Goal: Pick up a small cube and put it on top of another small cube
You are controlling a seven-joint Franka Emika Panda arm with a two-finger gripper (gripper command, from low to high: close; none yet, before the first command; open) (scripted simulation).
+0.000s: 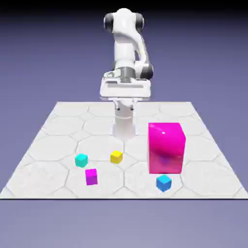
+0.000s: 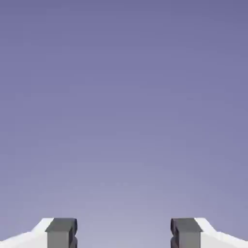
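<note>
Hovering high over the table's far part: gripper (image 1: 125,107), fingers spread, nothing between them. Hand view: only plain blue-violet beyond the fingertips (image 2: 61,232); white finger parts cut off at the bottom corners. In the exterior view the arm (image 1: 125,46) hides part of its own base; fingertips small, hard to make out. Big magenta block (image 1: 165,147) hides the tabletop behind it; its far faces unseen. Small blue cube (image 1: 163,183) sits upright on the table (image 1: 203,181), just in front of that block, near the front edge; whether they touch, cannot tell. Open room on the blue cube's exterior-view right and left. Purple cube (image 1: 91,177) near cyan cube (image 1: 81,160); yellow cube (image 1: 116,157) apart from both, bare tabletop around it.
</note>
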